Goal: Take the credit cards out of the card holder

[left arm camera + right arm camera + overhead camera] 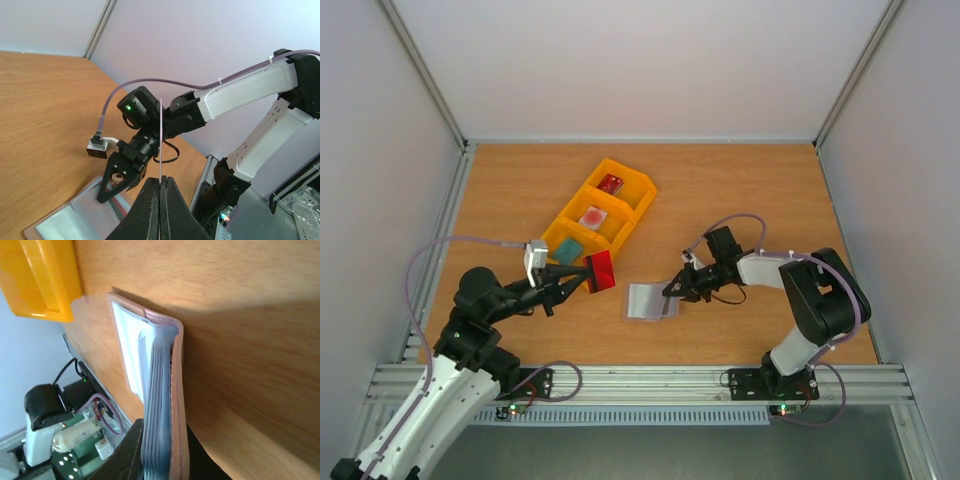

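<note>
Pinching red card [602, 271] in left end effector [588, 273], opening right end effector [672, 293] at card holder; next, release into tray [630, 172] alongside.

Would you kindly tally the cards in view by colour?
Red: 2 (dark red card in the yellow tray; red card in the left gripper)
Teal: 1, the teal card
Whitish-pink: 1, the whitish-pink card
Total: 4
</note>
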{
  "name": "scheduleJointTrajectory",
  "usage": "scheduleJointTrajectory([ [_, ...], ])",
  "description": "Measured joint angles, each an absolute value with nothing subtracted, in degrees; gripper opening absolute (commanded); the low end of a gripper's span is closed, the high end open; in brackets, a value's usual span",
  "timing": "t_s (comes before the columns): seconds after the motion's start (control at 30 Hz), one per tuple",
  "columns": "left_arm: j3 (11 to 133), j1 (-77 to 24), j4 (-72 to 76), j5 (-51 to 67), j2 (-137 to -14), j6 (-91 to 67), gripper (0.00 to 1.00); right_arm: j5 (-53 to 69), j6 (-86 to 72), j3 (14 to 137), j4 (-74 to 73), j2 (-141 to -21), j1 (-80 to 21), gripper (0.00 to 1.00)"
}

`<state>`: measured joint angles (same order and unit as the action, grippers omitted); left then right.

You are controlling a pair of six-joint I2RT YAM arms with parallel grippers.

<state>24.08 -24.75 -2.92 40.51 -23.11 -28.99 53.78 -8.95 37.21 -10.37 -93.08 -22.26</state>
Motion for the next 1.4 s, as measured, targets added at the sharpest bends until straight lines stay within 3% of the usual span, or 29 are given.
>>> scheduleJointTrajectory([
  [0.13, 24.08, -24.75, -2.11, 40.49, -23.24, -29.15, 0.0, 54.08, -10.44, 35.46, -8.62, -93.65, -20.82, 0.42],
  [0.23, 24.08, -24.71, -1.26, 40.45, -24.4, -29.17, 0.0, 53.3, -10.5, 34.17, -8.71, -92.33, -19.86, 0.54],
  [0.43, 24.32, -24.45, 0.86, 41.34, -29.23, -29.02, 0.0, 47.09, -8.8, 33.5, -16.32, -82.74, -15.94, 0.66],
  [0.47, 24.45, -24.45, 1.3, 41.8, -29.85, -28.91, 0.0, 44.84, -8.1, 33.87, -18.83, -80.2, -15.4, 0.73],
  [0.53, 25.08, -24.45, 3.11, 43.22, -31.35, -28.64, 0.0, 39.57, -6.11, 35.9, -24.95, -73.91, -14.76, 0.97],
  [0.6, 25.43, -24.45, 4.43, 44.07, -31.99, -28.53, 0.0, 35.99, -4.27, 38.65, -29.06, -68.58, -14.81, 0.99],
  [0.7, 25.82, -24.45, 7.86, 45.93, -33.15, -28.51, 0.0, 32.29, 0.54, 44.58, -32.27, -59.35, -17.15, 0.99],
  [0.87, 26.98, -24.45, 12.14, 48.23, -35.59, -28.64, 0.0, 37.06, 8.14, 53.28, -24.05, -49.87, -32.27, 0.97],
  [1.07, 28.75, -24.47, 13.67, 50.17, -36.93, -28.49, 0.0, 40.4, 13.52, 58.0, -14.11, -58.54, -44.23, 0.96],
  [1.17, 29.28, -24.51, 14.31, 51.46, -36.91, -28.47, 0.0, 40.99, 14.83, 57.91, -13.08, -62.63, -45.06, 0.88],
  [1.27, 29.28, -24.8, 14.5, 52.23, -36.91, -28.42, 0.0, 42.3, 15.64, 58.08, -12.82, -65.41, -45.21, 0.68],
  [1.37, 29.28, -24.99, 14.5, 52.51, -36.93, -28.21, 0.0, 43.75, 16.08, 58.15, -12.43, -67.07, -45.63, 0.34],
  [1.4, 29.28, -25.12, 14.5, 52.53, -36.95, -28.05, 0.0, 44.4, 15.9, 58.13, -11.84, -67.24, -45.67, 0.16],
])
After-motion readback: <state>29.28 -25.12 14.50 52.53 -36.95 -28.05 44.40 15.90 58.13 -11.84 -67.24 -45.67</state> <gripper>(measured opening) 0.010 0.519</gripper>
